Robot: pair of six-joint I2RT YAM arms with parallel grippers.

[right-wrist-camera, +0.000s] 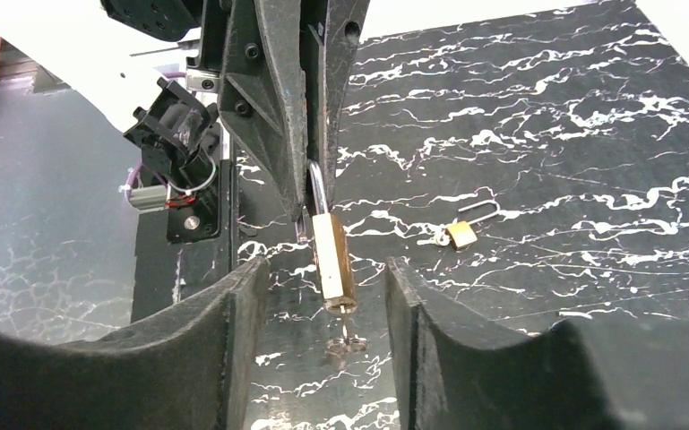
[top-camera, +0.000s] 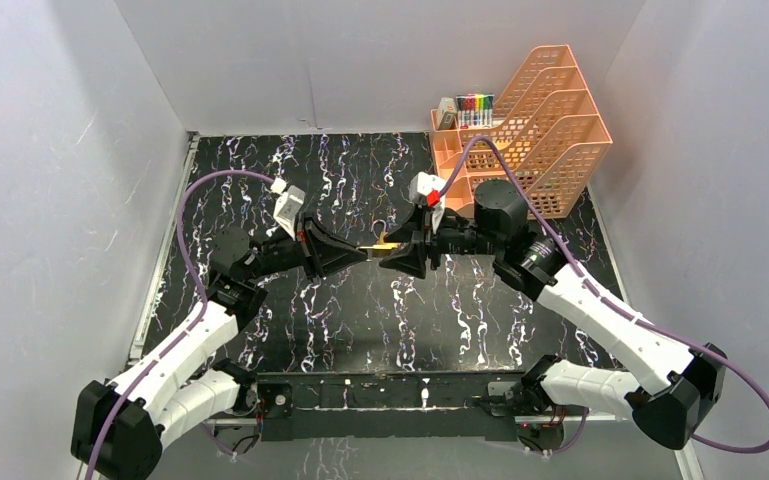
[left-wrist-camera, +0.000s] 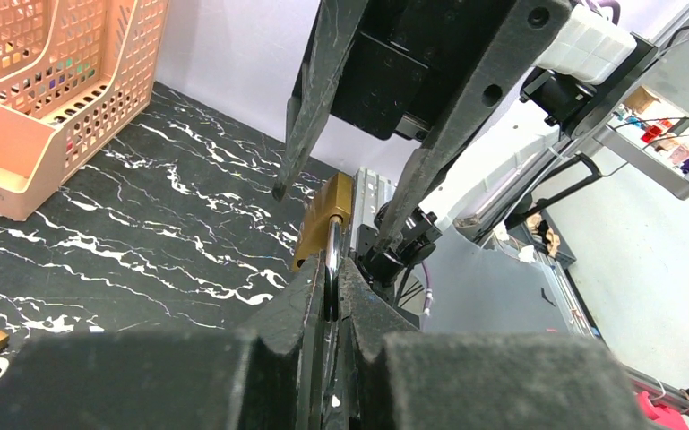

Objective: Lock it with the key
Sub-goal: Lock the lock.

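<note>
Top view: we find the left gripper [top-camera: 358, 252] clamped on the padlock [top-camera: 380, 247], which is held above mid-table, about midway between the left and right edges. The right gripper [top-camera: 403, 250] stands wide about the lock's body. The orange rack [top-camera: 550, 150] at the far right corner holds coloured markers [top-camera: 475, 104]; its sloped tiers are plain to see.

Left wrist view: the shackle [left-wrist-camera: 332, 246] is pinched between the fingers.

Right wrist view: the key [right-wrist-camera: 347, 311] appears seated in the lock's underside. We advise gripping the brass body, not the key, as the shackle is already open. A spare padlock [right-wrist-camera: 462, 234] lies on the table with its shackle open.
</note>
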